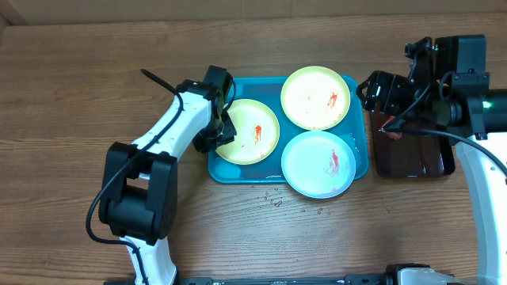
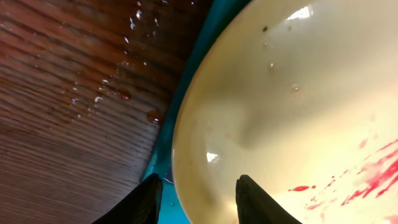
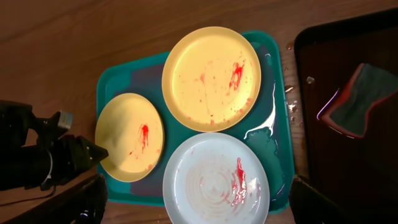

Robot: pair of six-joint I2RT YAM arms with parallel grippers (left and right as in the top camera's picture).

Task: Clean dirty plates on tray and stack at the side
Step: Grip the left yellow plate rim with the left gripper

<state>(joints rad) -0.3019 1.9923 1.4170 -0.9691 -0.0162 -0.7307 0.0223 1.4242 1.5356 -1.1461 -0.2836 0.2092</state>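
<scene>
Three plates lie on the teal tray (image 1: 360, 162). A yellow-green plate (image 1: 252, 133) with a red smear is at the left, a second yellow-green plate (image 1: 317, 96) at the back, and a pale blue plate (image 1: 319, 163) with a red streak at the front. My left gripper (image 1: 219, 136) is at the left plate's rim. In the left wrist view the left gripper (image 2: 199, 200) is open. One finger is over the tray (image 2: 163, 163) and the other over the plate (image 2: 292, 106). My right gripper (image 3: 205, 202) hangs wide open, high above the table.
A dark tray (image 1: 412, 158) stands to the right of the teal one, with a sponge (image 3: 360, 99) lying in it. Water pools on the teal tray (image 3: 261, 127). Droplets dot the wooden table (image 1: 277, 202) in front of it.
</scene>
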